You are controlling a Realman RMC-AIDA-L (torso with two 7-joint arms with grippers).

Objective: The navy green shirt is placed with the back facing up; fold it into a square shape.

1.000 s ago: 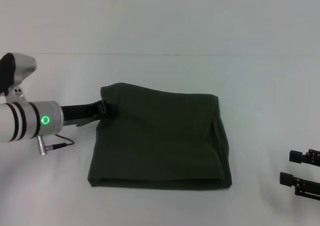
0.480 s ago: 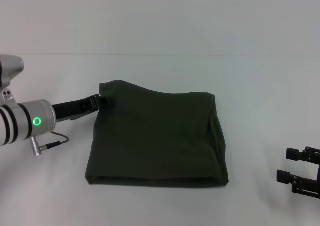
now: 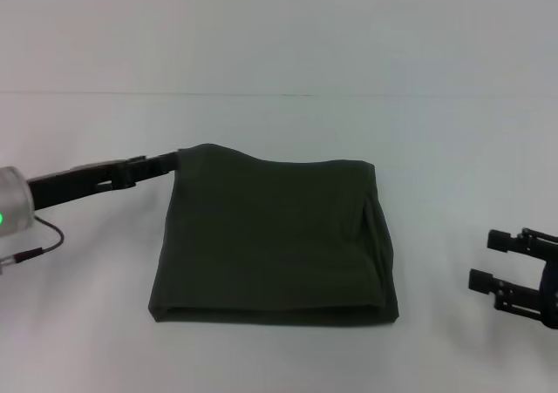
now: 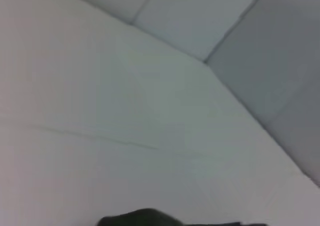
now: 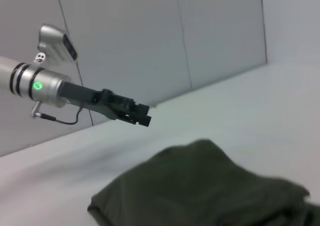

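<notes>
Shirt (image 3: 275, 240) already looks pretty much like a square, lying flat mid-table (image 3: 453, 149), so I'd say the step now is just backing the arms off up and away without snagging that far-left corner, which humps up a bit. The left gripper (image 3: 148, 168) sits right at that corner, touching it or just beside it, and in the right wrist view it's raised above the cloth; can't tell if it's spread or pressed together. The right gripper (image 3: 514, 275) is spread, holding nothing, well apart off the shirt's right side.
</notes>
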